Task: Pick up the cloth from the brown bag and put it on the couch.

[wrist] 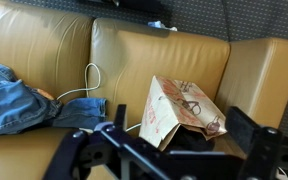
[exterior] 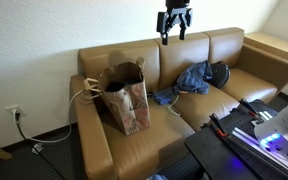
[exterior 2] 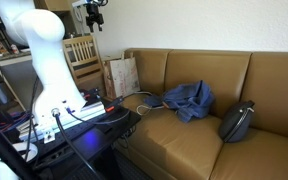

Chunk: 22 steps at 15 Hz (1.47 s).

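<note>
While the arm [exterior 2: 39,50] sits high above the backrest, the fingers [exterior: 167,37] are spread apart with nothing between them. Wrist view confirms it: both fingers [wrist: 84,152] frame the bottom edge, wide gap, empty.

Cloth [exterior: 189,80] is blue, denim-looking, crumpled on the middle seat of the couch [exterior: 159,135], partly up against the backrest. It's outside the brown bag [exterior: 126,97], clearly apart from it. Same in an exterior view: cloth [exterior 2: 187,98] bunched on the seat cushion, bag [exterior 2: 122,75] further along at the armrest end. Wrist view shows the cloth [wrist: 14,100] at the left edge and the bag [wrist: 179,115] near centre, with bare leather between them.

Bag stands upright on the end seat, top open, handles up. Can see something dark inside.

White cable [exterior: 84,95] loops over the armrest next to the bag and runs along the seat toward the cloth; in the wrist view the cable [wrist: 89,85] ends near the cloth's edge.

Black pouch-like item [exterior 2: 237,122] lies on the far seat, near the cloth on the side away from the bag.

Dark desk [exterior: 229,150] with gear on it sits in front of the couch. Wooden chair [exterior 2: 81,55] stands behind the armrest by the wall.
</note>
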### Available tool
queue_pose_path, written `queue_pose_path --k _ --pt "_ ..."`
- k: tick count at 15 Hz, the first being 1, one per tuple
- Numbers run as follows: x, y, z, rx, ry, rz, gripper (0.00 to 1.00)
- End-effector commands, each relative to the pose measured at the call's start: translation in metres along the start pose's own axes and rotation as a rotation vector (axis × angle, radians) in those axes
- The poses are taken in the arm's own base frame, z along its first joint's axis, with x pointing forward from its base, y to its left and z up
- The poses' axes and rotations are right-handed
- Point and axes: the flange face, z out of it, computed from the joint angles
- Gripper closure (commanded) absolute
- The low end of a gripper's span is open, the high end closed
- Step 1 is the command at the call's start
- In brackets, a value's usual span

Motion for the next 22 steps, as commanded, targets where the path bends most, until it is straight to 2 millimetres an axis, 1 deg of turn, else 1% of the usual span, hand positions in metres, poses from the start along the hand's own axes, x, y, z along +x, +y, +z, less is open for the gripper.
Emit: queue_pose_path --k 1,3,6,9,11,12,13,14,15,17,18,19,20,22 --pt "0.007 -0.006 0.02 0.005 -0.024 -0.025 0.0" --pt "0.017 -0.027 0.038 0.038 -0.014 -0.04 0.0" --pt "0.038 -0.057 0.058 0.082 0.051 -0.05 0.0" --pt "0.065 -0.072 0.072 0.112 0.13 -0.022 0.0" --pt "0.087 -0.074 0.074 0.121 0.176 0.021 0.0" --pt "0.091 -0.074 0.071 0.134 0.182 0.034 0.0" --pt "0.093 -0.073 0.066 0.152 0.186 0.041 0.0" --pt "0.083 -0.071 0.073 0.132 0.166 0.021 0.0" --pt "0.088 -0.071 0.071 0.138 0.173 0.027 0.0" --pt "0.092 -0.07 0.067 0.143 0.181 0.031 0.0" --pt "0.097 -0.074 0.079 0.124 0.147 0.032 0.0" --pt "0.103 -0.074 0.096 0.107 0.113 0.04 0.0" --pt "0.107 -0.071 0.105 0.11 0.102 0.053 0.0" --pt "0.11 -0.066 0.112 0.109 0.099 0.065 0.0"
